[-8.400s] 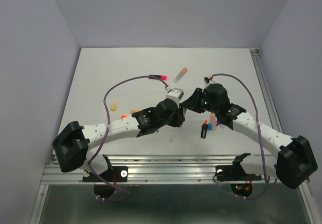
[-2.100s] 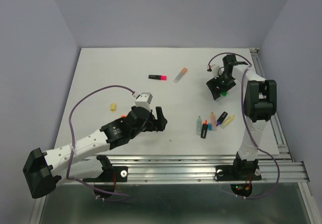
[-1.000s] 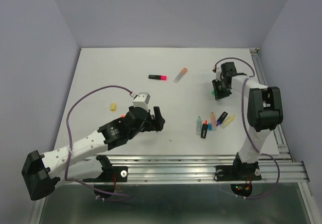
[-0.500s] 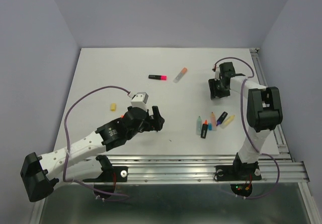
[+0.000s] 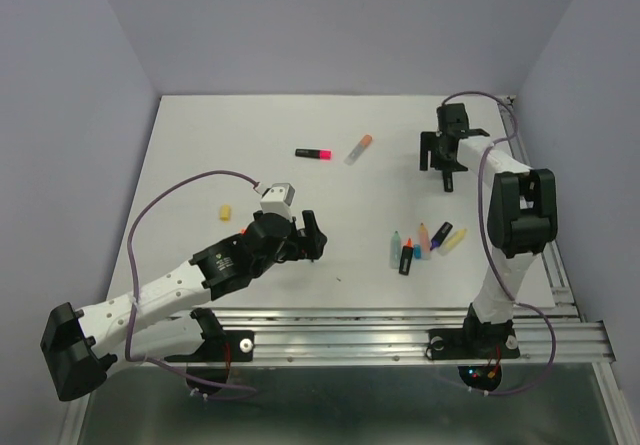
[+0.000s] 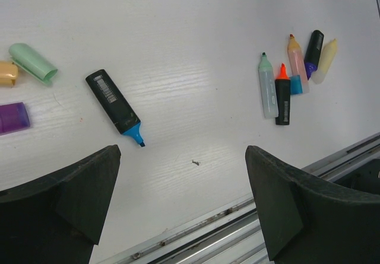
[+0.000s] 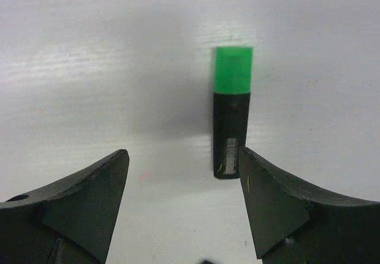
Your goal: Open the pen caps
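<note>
Right claw wider, room around pen

Left wrist view: purple cap and peach cap, far left of the pen cluster, both cut by the frame edge.
Top view: green-capped pen partly hidden under the right gripper beyond the cluster. Caps left of the cluster mostly covered by the left arm. Cluster colours small but distinct.

My top cam: high over 6 o'clock edge, facing 12, whole table. Left wrist: mid-height, shares pen cluster, top view's 4 o'clock. Right wrist: close, straight down.
</note>
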Robot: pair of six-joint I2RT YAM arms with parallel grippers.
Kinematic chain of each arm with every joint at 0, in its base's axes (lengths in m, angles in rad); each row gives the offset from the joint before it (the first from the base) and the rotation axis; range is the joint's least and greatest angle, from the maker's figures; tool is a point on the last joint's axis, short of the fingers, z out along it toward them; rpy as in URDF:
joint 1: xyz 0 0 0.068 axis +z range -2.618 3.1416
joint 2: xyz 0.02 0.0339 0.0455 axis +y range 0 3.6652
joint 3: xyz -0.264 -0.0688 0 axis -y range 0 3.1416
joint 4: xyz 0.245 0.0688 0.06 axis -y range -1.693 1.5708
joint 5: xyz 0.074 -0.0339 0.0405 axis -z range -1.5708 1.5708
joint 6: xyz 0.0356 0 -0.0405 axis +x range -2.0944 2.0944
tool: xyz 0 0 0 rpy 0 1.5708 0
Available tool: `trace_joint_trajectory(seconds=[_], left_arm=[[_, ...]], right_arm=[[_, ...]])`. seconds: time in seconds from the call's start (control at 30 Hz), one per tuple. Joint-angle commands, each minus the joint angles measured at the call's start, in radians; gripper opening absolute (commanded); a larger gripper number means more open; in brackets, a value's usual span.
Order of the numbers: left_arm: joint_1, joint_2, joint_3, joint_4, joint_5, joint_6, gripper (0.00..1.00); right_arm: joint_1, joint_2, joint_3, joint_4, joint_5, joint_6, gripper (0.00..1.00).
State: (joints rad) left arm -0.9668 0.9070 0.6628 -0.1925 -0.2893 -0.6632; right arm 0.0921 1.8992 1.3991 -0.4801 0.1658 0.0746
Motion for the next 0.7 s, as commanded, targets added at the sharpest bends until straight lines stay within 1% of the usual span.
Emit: trace_joint_trajectory(seconds=[0.0, 0.13, 0.17, 0.23, 0.37, 0.57, 0.67], left_arm=[[0.003, -0.003, 0.055, 0.011, -0.024, 0.01, 0.99], [0.002, -0.005, 0.057, 0.01, -0.027, 0.011, 0.99], [0.002, -0.005, 0.057, 0.011, -0.028, 0.011, 0.99], [0.002, -0.002, 0.057, 0.01, -0.036, 0.01, 0.99], [0.003, 0.006, 0.06, 0.01, -0.04, 0.01, 0.99], [0.002, 0.024, 0.07, 0.005, -0.048, 0.01, 0.99], [0.004, 0.03, 0.073, 0.004, -0.045, 0.007, 0.99]], right_arm=[[0.0, 0.116, 0.141, -0.048, 0.193, 0.093, 0.79], [-0.008, 0.191, 0.234, -0.046, 0.202, 0.093, 0.79], [-0.012, 0.205, 0.279, -0.051, 0.198, 0.094, 0.79], [-0.029, 0.242, 0.325, -0.087, 0.19, 0.096, 0.79], [-0.038, 0.256, 0.322, -0.063, 0.152, 0.086, 0.79], [-0.052, 0.281, 0.295, -0.061, 0.129, 0.119, 0.77], [-0.055, 0.267, 0.267, -0.025, 0.114, 0.126, 0.75]])
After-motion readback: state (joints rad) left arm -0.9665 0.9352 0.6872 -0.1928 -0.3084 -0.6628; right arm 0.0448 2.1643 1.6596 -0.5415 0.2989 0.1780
